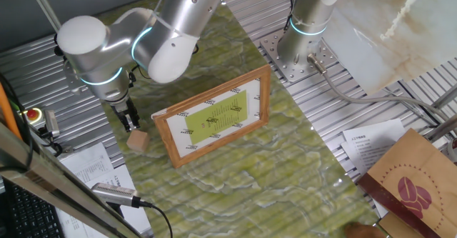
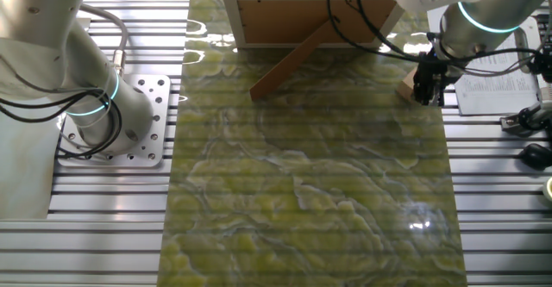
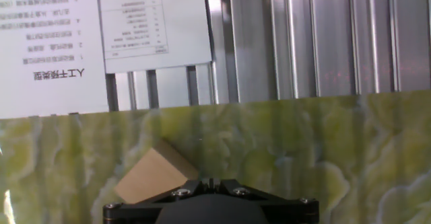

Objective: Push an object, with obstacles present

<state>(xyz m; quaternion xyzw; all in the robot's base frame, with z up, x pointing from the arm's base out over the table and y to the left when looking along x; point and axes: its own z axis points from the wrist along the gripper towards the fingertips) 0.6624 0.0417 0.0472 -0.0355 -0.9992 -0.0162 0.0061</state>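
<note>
The small light-brown wooden cube (image 1: 138,141) sits on the green marbled mat near its edge. It also shows in the other fixed view (image 2: 404,87) and in the hand view (image 3: 152,174). My gripper (image 1: 130,121) is right beside the cube, fingertips low near the mat, jaws together and holding nothing. In the other fixed view the gripper (image 2: 425,90) is just right of the cube. The picture frame (image 1: 214,116) stands propped up just beyond the cube, and the other fixed view shows its back (image 2: 310,11) and its strut.
A brown coffee-bean paper bag (image 1: 413,185) lies at the lower right. Printed sheets (image 3: 101,35) lie on the ribbed metal table beside the mat. A second arm's base (image 1: 303,48) is bolted behind the frame. A cable and a handle (image 1: 114,194) lie at the lower left.
</note>
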